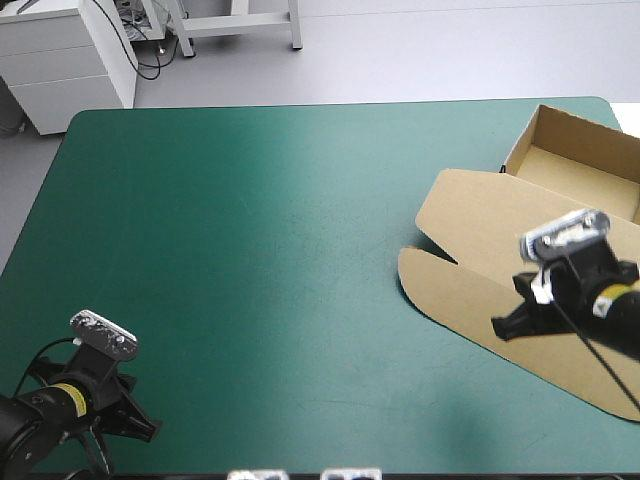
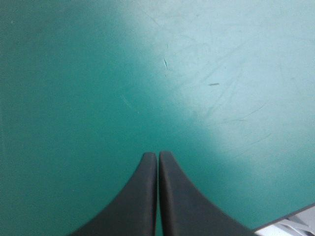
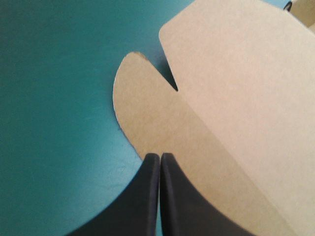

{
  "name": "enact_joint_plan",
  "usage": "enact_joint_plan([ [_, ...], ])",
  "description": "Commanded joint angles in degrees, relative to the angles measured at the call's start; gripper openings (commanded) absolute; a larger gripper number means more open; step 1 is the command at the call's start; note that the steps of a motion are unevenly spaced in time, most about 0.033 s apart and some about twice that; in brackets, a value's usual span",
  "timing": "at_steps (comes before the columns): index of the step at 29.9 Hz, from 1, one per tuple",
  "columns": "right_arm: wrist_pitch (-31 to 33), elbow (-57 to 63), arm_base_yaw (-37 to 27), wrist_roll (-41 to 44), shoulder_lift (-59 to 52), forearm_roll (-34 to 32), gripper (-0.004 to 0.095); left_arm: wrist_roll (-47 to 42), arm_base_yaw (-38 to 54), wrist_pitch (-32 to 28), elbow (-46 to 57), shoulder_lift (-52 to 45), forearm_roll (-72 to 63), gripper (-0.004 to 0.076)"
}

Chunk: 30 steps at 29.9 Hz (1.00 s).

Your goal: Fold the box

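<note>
Lying flat beneath right jaws: box (image 1: 470, 240) lid, tray beyond.

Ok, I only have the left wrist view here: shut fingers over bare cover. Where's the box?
Observer: The box sits at the right side of the table, an open tray with its lid flat, well away from the left gripper.
Operator: And the other arm?
Observer: The right gripper is shut, over the lid's rounded flap, near the flap's edge.
</note>
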Motion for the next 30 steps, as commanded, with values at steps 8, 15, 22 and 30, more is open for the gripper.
enact_joint_plan([
  [8, -8.14, 21.39, 0.05, 3.36, -23.64, 0.99, -0.0014, -0.66, -0.41, -4.36, -1.34, -4.24, -1.09, -0.0008],
  [15, -8.15, 24.42, 0.05, 4.46, -31.72, 0.99, -0.0014, -0.66, -0.41, -6.44, 1.12, -6.15, -2.61, -0.0008],
  [22, -7.78, 24.50, 0.05, 4.17, -33.16, -0.78, -0.0014, -0.66, -0.41, -6.44, 6.28, -8.06, -4.79, -0.0008],
  [30, -7.33, 26.09, 0.05, 4.27, -33.16, -1.18, -0.0014, -0.66, -0.41, -7.86, 8.42, -9.95, -5.04, -0.0008],
])
